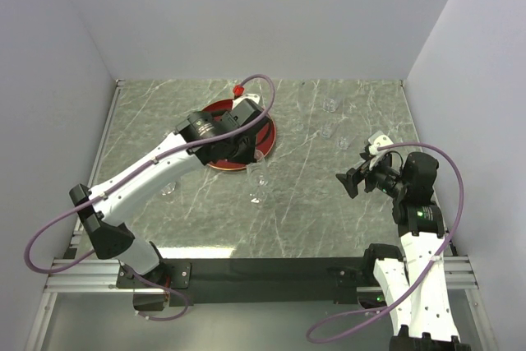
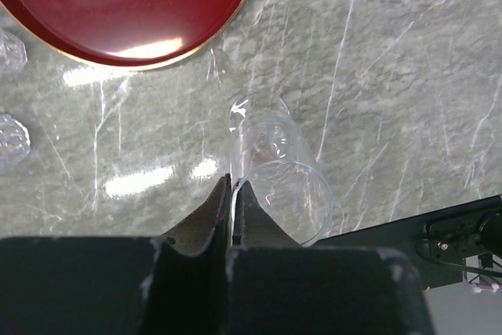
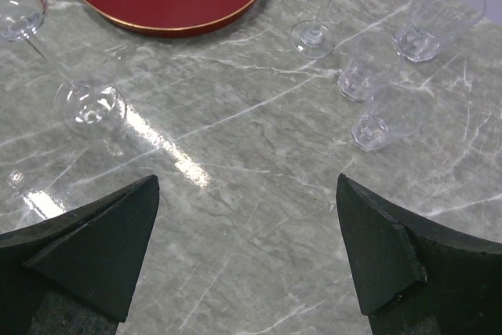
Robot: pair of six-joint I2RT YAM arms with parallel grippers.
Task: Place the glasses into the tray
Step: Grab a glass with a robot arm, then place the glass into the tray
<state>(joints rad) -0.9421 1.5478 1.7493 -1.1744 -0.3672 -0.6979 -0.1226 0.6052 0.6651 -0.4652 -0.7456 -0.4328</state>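
Observation:
My left gripper (image 2: 234, 184) is shut on the rim of a tall narrow stemmed glass (image 2: 274, 170), one finger inside and one outside. In the top view the gripper (image 1: 253, 158) holds this glass (image 1: 257, 182) just in front of the round dark-red tray (image 1: 269, 139), foot near the table. The tray (image 2: 118, 13) has nothing in its visible part. My right gripper (image 3: 245, 186) is open and empty above bare table at the right (image 1: 355, 168). Three short tumblers (image 3: 365, 76) and another stemmed glass (image 3: 314, 33) stand ahead of it.
Two small tumblers (image 2: 9, 135) stand left of the tray; one shows under my left arm (image 1: 168, 188). The marble table ends at grey walls at the back and both sides. A black frame edge (image 2: 463, 233) runs along the near side.

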